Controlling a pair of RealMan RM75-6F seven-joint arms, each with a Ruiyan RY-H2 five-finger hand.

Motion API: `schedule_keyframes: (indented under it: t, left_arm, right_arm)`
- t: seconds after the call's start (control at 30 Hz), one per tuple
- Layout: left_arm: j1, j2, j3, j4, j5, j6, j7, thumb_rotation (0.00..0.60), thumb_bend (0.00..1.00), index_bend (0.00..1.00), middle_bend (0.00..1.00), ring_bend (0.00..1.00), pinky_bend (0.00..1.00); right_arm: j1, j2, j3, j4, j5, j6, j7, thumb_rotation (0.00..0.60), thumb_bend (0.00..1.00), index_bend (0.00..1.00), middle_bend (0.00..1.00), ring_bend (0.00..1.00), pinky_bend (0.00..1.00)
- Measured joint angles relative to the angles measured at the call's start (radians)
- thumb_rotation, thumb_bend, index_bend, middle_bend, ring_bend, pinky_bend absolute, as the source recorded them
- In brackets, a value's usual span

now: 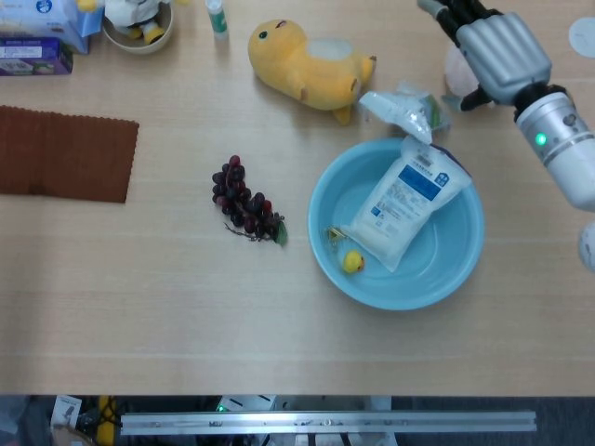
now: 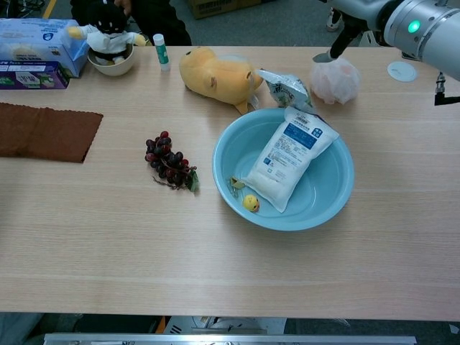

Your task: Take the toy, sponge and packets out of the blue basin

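Note:
The blue basin (image 1: 313, 218) (image 2: 325, 195) holds a white and blue packet (image 1: 409, 197) (image 2: 289, 152) leaning on its far rim, with a small yellow duck toy (image 1: 352, 262) (image 2: 250, 203) beside it. A silver and green packet (image 1: 405, 106) (image 2: 287, 88) lies on the table just behind the basin. A pink mesh sponge (image 1: 456, 72) (image 2: 335, 79) sits at the back right. My right hand (image 1: 497, 45) hovers over the sponge with fingers (image 2: 332, 49) spread, holding nothing. My left hand is out of both views.
A yellow plush (image 1: 307, 60) (image 2: 215, 72) lies behind the basin to the left. Dark grapes (image 1: 244, 203) and a brown cloth (image 1: 65, 153) are further left. A bowl with a toy (image 1: 138, 26), boxes (image 2: 32, 50) and a glue stick (image 1: 217, 17) line the far left edge.

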Motion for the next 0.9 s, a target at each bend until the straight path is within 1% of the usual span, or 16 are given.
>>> schedule_keyframes:
  t: [0.1, 0.3, 0.43, 0.53, 0.67, 0.73, 0.9]
  left_arm:
    - [-0.002, -0.003, 0.0, 0.001, 0.002, -0.002, -0.001, 0.6, 0.33, 0.25, 0.21, 0.22, 0.25]
    - [-0.008, -0.01, 0.0, 0.005, 0.002, -0.014, -0.001, 0.6, 0.33, 0.25, 0.21, 0.22, 0.25]
    - [-0.009, -0.01, 0.001, 0.007, 0.005, -0.014, -0.004, 0.6, 0.33, 0.25, 0.21, 0.22, 0.25]
    - [-0.006, -0.008, 0.0, 0.006, 0.001, -0.011, -0.004, 0.6, 0.33, 0.25, 0.21, 0.22, 0.25]
    - [-0.005, -0.007, 0.002, 0.003, 0.0, -0.013, -0.003, 0.6, 0.33, 0.25, 0.21, 0.22, 0.25]
    - [-0.004, -0.006, 0.004, 0.001, 0.003, -0.014, -0.003, 0.6, 0.33, 0.25, 0.21, 0.22, 0.25]
    - [-0.002, -0.006, 0.005, 0.001, 0.005, -0.009, -0.007, 0.6, 0.33, 0.25, 0.21, 0.22, 0.25]
  right_arm:
    - [-0.013, 0.033, -0.009, -0.06, -0.06, 0.013, 0.011, 0.6, 0.14, 0.0, 0.09, 0.07, 0.3]
    - [-0.049, 0.119, -0.048, -0.195, -0.241, 0.03, 0.051, 0.6, 0.14, 0.0, 0.16, 0.09, 0.32]
    - [-0.071, 0.179, -0.095, -0.262, -0.367, 0.03, 0.07, 0.6, 0.12, 0.0, 0.18, 0.09, 0.32]
    - [-0.081, 0.207, -0.135, -0.286, -0.425, 0.023, 0.059, 0.6, 0.09, 0.0, 0.18, 0.09, 0.32]
    - [-0.086, 0.219, -0.171, -0.299, -0.462, 0.006, 0.006, 0.6, 0.05, 0.0, 0.18, 0.09, 0.32]
    - [-0.086, 0.221, -0.186, -0.302, -0.474, -0.003, -0.033, 0.6, 0.04, 0.0, 0.18, 0.09, 0.32]
    - [-0.085, 0.207, -0.211, -0.308, -0.494, -0.016, -0.13, 0.6, 0.01, 0.0, 0.18, 0.09, 0.32]
